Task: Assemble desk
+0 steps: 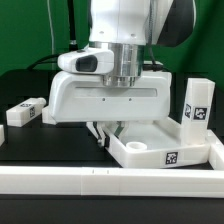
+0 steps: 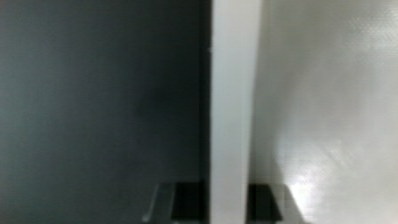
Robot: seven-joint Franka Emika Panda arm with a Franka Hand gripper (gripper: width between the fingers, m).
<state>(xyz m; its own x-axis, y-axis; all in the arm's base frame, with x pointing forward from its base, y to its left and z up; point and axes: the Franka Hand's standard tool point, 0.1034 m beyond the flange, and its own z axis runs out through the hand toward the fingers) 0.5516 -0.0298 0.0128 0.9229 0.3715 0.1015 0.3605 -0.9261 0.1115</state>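
The white tray-like tabletop lies on the black table at the exterior view's lower right, with a tag on its front wall. One white leg stands upright at its near right corner. Another leg lies flat at the exterior view's left. My gripper is down at the tabletop's left rim. In the wrist view the rim runs as a pale strip between my two dark fingers, which sit tight against both its sides. My gripper is shut on the rim. A third leg shows partly behind my gripper's left end.
The long white border rail runs along the table's front edge, just before the tabletop. The black table surface lies beside the rim. The arm's white body hides the table's middle.
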